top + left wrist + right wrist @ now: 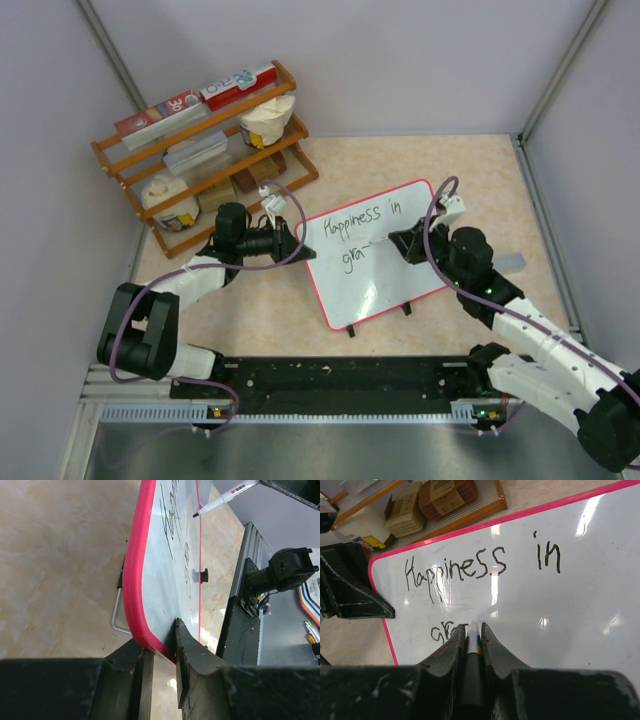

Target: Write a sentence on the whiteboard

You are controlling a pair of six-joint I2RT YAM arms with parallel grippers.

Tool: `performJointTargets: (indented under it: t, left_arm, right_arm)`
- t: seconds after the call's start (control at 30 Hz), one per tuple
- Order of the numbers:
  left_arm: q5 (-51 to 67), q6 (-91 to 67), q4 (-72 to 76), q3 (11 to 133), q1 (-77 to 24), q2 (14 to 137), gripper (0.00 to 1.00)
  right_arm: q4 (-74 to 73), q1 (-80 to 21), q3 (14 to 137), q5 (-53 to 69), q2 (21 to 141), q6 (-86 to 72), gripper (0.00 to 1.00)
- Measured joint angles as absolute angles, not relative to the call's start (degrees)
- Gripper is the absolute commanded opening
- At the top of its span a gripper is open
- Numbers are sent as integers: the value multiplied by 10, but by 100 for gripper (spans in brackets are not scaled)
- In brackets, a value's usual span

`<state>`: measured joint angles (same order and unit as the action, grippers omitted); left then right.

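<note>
At table centre, the whiteboard (400,280) stands slightly angled on its small feet, with a wooden rack (205,150) close behind it to the left. The left gripper (293,243) pinches the board's red rim at the left edge, steadying it. The right gripper (398,243) is pressed together on a marker (472,647), its tip at the second line. The sentence (455,570) reads "Happiness in", with "gra" begun beneath. Judgement: the remaining letters call for light, even tip pressure, strokes level with the started word, and a firm left hold so the board cannot slide.
</note>
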<state>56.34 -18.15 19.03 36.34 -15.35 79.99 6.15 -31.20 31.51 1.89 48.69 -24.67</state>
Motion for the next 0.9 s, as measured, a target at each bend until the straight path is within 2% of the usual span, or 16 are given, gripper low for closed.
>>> performJointTargets:
  t: [0.9]
  left_arm:
    - [562, -182, 189, 363, -154, 800, 0]
  right_arm:
    - [101, -310, 321, 34, 530, -262, 0]
